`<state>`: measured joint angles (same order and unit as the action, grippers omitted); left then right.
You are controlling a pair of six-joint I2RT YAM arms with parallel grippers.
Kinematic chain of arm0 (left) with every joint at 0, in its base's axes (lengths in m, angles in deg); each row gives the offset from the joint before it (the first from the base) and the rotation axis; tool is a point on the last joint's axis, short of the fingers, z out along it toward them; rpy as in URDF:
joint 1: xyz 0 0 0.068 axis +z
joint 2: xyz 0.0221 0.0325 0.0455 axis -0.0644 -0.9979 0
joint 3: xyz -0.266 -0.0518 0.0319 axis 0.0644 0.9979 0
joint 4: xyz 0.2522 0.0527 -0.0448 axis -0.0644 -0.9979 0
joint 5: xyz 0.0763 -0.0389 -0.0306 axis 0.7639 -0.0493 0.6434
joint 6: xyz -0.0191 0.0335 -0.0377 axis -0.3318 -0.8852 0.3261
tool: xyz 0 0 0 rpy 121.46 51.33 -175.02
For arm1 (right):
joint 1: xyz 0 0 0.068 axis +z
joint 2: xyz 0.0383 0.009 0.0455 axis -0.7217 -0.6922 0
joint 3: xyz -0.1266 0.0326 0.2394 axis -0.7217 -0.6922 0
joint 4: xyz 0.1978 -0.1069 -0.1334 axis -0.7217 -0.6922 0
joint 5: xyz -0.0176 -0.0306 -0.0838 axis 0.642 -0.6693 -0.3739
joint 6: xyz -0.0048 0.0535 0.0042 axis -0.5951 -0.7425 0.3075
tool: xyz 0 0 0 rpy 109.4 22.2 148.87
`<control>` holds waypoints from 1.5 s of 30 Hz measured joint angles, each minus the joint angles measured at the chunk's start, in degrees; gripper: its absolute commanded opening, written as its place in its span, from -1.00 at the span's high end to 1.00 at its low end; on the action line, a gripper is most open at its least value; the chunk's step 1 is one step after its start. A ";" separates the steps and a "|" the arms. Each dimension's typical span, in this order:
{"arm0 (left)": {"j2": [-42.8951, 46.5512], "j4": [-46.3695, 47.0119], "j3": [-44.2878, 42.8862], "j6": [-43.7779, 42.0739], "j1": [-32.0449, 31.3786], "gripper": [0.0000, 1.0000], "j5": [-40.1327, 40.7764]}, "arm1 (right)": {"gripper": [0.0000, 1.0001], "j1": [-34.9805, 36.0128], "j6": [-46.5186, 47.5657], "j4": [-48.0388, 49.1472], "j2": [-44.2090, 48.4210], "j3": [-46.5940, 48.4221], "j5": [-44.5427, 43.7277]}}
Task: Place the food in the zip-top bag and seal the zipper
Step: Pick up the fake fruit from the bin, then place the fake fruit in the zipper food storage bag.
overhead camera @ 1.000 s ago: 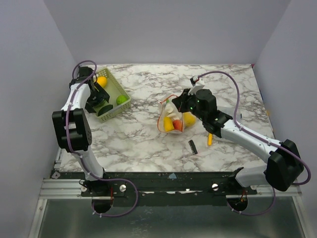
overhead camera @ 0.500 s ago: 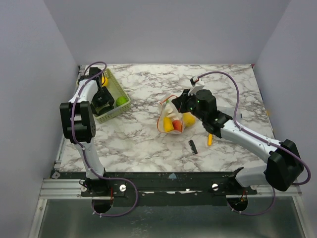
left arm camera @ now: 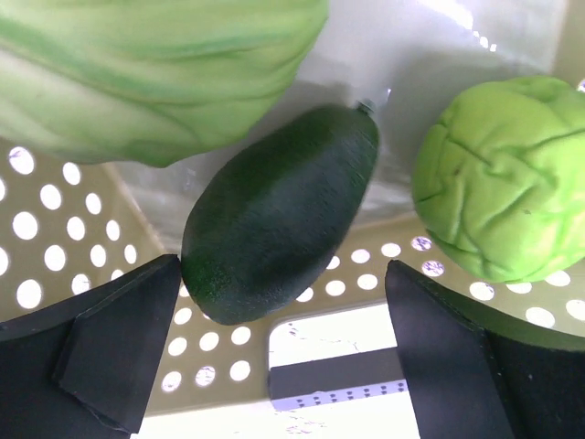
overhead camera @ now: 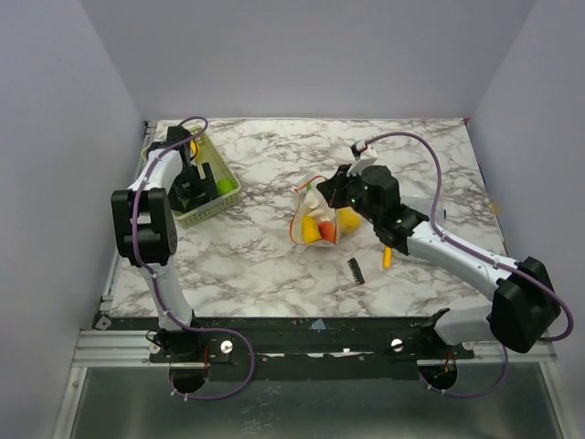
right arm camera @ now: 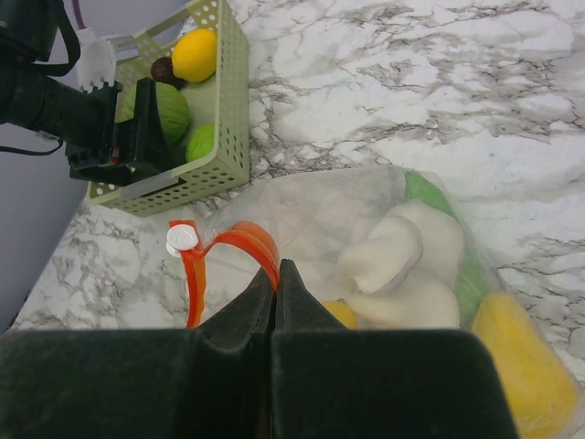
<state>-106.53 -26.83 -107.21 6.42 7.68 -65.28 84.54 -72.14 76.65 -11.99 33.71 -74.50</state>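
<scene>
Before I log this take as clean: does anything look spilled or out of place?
Nothing spilled. Non-food strays lie near the clear plastic bag: a black ridged piece and a yellow-handled tool. The red-orange zipper strip bows into a loop where the right gripper pinches it.

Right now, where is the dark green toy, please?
In the left wrist view the dark green toy lies in the green basket, between the open left gripper's fingers, beside a cabbage.
</scene>
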 measured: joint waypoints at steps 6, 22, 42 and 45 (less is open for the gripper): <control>-0.39 -0.37 -0.55 -2.49 -0.13 -0.82 -3.28 | 0.99 0.00 -0.02 0.26 0.00 -0.04 0.20; -4.61 -2.12 -3.58 -1.79 -0.37 0.45 -1.73 | 0.99 0.00 -0.02 0.26 0.00 -0.15 0.24; 28.11 4.76 4.07 -2.05 -12.59 0.69 -9.03 | 0.99 0.00 -0.02 0.26 -0.17 -0.15 0.26; 30.71 7.74 7.26 -3.13 -17.22 0.69 -13.81 | 0.99 0.00 -0.02 0.26 -0.17 -0.15 0.26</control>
<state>-75.82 -19.09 -99.95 3.29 -9.54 -79.09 84.54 -72.16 76.91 -12.16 33.56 -74.23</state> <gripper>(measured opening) 0.602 0.007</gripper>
